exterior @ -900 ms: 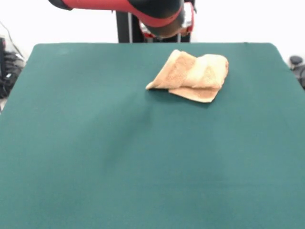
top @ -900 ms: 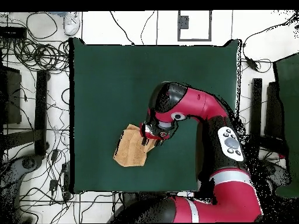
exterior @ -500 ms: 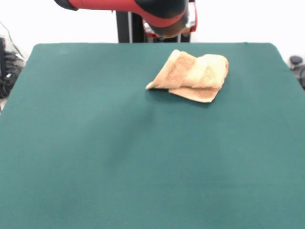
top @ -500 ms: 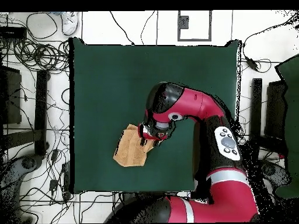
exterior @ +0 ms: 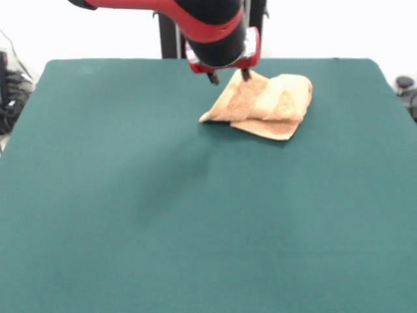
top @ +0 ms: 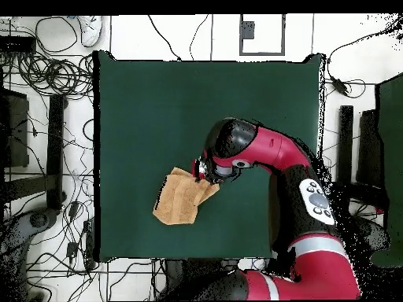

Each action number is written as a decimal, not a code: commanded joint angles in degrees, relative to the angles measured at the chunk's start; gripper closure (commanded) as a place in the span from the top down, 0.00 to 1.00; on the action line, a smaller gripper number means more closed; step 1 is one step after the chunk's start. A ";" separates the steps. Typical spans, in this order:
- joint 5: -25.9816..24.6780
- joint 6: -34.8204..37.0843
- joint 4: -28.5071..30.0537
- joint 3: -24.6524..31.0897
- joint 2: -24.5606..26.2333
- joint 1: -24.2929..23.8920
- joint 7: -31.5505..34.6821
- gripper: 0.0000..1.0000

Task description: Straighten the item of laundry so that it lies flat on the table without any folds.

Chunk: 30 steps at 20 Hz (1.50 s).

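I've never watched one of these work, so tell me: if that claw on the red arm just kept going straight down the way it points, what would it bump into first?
Most likely the tan-orange towel. The gripper points down with its fingers apart, over the folded towel's far corner. One fingertip looks over cloth; the other may reach the green table beside it, though depth is unclear.

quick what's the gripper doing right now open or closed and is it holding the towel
Gripper: open, fingers apart above the folded towel's far corner, holding nothing.

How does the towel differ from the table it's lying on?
The towel is tan-orange; the table is dark green. The towel is small and sits near the robot's side, while the table is far bigger. The towel lies crumpled in folded layers; the table's cover is smooth and flat. Both look like cloth.
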 commanded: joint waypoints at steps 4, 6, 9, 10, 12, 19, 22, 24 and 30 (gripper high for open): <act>5.43 -6.62 8.94 9.18 2.04 -3.18 -0.87 0.00; 5.31 -5.80 8.55 9.51 2.15 -3.29 -1.12 0.00; 4.90 -5.01 8.23 9.79 2.17 -3.45 -1.12 0.00; 4.74 -4.96 8.17 9.91 2.31 -3.56 -1.11 0.00; 4.49 -4.79 8.02 10.16 2.60 -3.78 -1.03 0.00; 4.65 -4.19 7.95 10.67 3.30 -4.26 -0.58 0.00; 5.46 -3.69 7.82 10.90 3.87 -4.43 0.62 0.00; 5.89 -3.54 7.77 11.10 4.22 -4.57 1.12 1.00; 6.35 -6.14 8.86 12.66 4.35 -5.67 -0.26 1.00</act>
